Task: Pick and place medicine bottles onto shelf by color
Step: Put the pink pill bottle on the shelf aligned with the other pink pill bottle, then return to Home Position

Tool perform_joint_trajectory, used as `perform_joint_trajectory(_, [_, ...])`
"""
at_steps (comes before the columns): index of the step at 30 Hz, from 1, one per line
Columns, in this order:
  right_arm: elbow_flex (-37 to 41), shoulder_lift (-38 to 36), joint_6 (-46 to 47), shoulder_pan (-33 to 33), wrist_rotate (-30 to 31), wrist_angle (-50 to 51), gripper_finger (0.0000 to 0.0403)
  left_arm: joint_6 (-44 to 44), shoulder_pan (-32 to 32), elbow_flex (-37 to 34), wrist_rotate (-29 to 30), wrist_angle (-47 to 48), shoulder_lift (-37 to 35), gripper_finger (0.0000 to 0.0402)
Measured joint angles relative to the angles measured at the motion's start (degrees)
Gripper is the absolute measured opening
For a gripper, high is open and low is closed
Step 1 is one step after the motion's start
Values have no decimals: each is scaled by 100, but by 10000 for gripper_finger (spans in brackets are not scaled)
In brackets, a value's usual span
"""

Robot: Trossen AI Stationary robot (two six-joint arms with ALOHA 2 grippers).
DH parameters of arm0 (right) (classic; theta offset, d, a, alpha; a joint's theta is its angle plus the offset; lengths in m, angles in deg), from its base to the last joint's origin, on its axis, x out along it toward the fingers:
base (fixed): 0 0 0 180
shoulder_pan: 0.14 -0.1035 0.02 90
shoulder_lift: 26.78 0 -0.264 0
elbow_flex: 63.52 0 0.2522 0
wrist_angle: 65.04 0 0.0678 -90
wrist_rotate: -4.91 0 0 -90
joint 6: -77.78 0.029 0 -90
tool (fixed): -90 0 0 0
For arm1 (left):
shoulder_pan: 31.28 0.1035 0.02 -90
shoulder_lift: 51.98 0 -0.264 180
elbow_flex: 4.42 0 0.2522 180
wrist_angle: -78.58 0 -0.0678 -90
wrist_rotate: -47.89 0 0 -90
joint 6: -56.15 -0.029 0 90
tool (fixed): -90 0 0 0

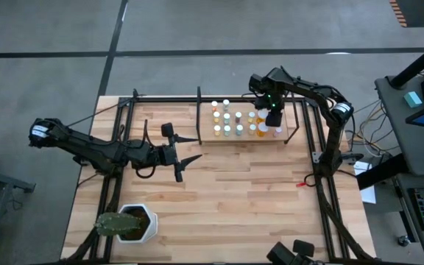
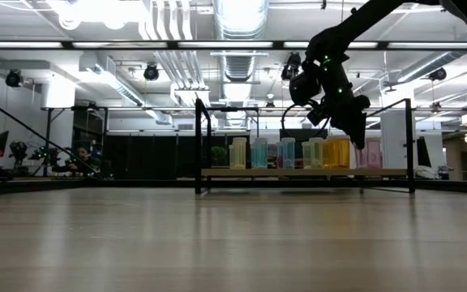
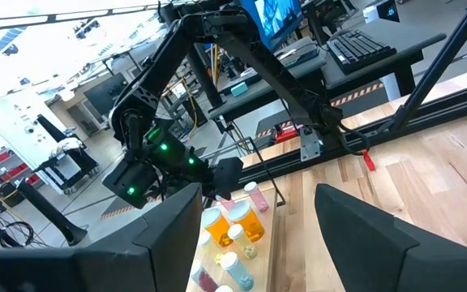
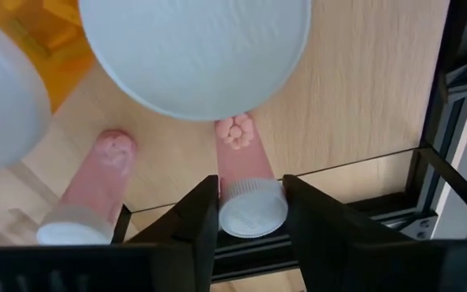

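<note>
The shelf [image 1: 206, 137], a light-wood board edged by black bars, stands at the table's far side and carries several small bottles [image 1: 234, 121] in rows: yellowish, teal, orange and pink. My right gripper [image 1: 274, 119] is over the shelf's right end, pointing down, opening around a pink bottle [image 4: 242, 174] with a white cap. A second pink bottle [image 4: 96, 191] stands beside it. Orange bottles with wide white caps stand just to the left. My left gripper [image 1: 192, 149] is open and empty over the table's left middle, and it also shows in the left wrist view [image 3: 258, 235]. My right gripper has the pink bottle's white cap [image 4: 254, 212] between its two fingers, one on each side. The fingers come from above, pointing down. The bottle stands upright below them, its bottom [image 4: 235, 131] at the shelf board; whether it rests there I cannot tell.
A white hexagonal pot with a green plant [image 1: 133, 224] stands at the table's near left. The shelf's black bars [image 4: 355, 182] run close past the bottle between my right gripper's fingers. Black frame rails [image 1: 316, 158] run along the table's sides. Bare wood lies between the shelf and the near edge.
</note>
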Motion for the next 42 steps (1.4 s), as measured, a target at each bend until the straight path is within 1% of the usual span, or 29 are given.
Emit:
perform_joint_trajectory(9, [7,0,209,0,-19,-38,130,0,-1,0,0,-2,1,224])
perform_joint_trajectory(15, [11,2,342,-4,-14,-25,167,0,-1,0,0,-18,1,224])
perform_joint_trajectory(19, [6,2,343,-4,221,12,186,0,-1,0,-2,-48,1,224])
perform_joint_trajectory(27, [-323,-9,368,-7,273,256,188,0,1,0,0,-54,1,224])
perform_joint_trajectory(31, [-675,-34,664,-28,282,584,187,0,-1,0,-2,-62,1,224])
perform_joint_trajectory(33, [-873,-52,838,-97,278,804,187,0,0,0,-2,-62,1,224])
perform_joint_trajectory(35, [-1009,-150,1071,-239,237,820,185,0,-1,0,-2,-61,1,224])
perform_joint_trajectory(37, [-1030,-383,1173,-471,131,587,181,0,-1,0,-2,-60,-4,224])
perform_joint_trajectory(40, [-926,-840,1313,-877,359,89,176,-2,-1,1,-2,-53,-106,224])
perform_joint_trajectory(42, [-843,-1143,1467,-1093,439,-70,176,-2,-1,2,-2,-56,-202,224])
